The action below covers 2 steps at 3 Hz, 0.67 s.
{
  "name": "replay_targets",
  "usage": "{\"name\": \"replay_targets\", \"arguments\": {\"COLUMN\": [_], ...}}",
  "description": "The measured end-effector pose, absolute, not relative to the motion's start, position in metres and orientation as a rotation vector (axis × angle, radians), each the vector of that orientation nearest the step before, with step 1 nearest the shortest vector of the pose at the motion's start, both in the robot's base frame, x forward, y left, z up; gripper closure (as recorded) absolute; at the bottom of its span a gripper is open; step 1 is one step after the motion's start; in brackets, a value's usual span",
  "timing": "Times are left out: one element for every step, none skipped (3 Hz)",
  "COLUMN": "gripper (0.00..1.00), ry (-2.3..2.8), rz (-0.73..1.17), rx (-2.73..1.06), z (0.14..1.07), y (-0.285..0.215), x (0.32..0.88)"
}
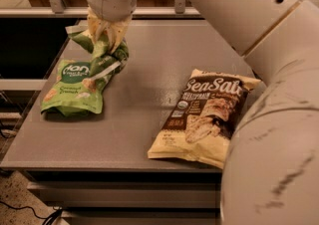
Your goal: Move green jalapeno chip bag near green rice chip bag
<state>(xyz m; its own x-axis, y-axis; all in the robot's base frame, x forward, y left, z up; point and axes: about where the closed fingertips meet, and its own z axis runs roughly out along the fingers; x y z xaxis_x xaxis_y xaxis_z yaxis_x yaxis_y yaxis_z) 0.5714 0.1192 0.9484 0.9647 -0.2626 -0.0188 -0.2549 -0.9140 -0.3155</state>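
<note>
My gripper (107,45) is at the back left of the grey table, pointing down, shut on the green jalapeno chip bag (102,57), a small dark olive-green bag with white bands. The bag hangs crumpled from the fingers and its lower end touches or overlaps the top right corner of the green rice chip bag (74,87). That bright lime-green bag lies flat at the left of the table, with a dark round logo and pictured orange snacks.
A big brown-and-yellow "Sea Salt" bag (204,117) lies flat at the right of the grey table (144,69). My arm's large pale links fill the right and upper right of the view. The table's left edge drops off just beside the lime-green bag.
</note>
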Motion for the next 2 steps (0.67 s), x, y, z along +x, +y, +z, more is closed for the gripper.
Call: {"name": "replay_targets", "arguments": {"gripper": [1.0,0.82], "ry": [0.36,0.373], "rz": [0.026,0.075], "rx": [-2.826,-2.854], "z": [0.931,0.915], "y": [0.124,0.125], "x": [0.561,0.557]}}
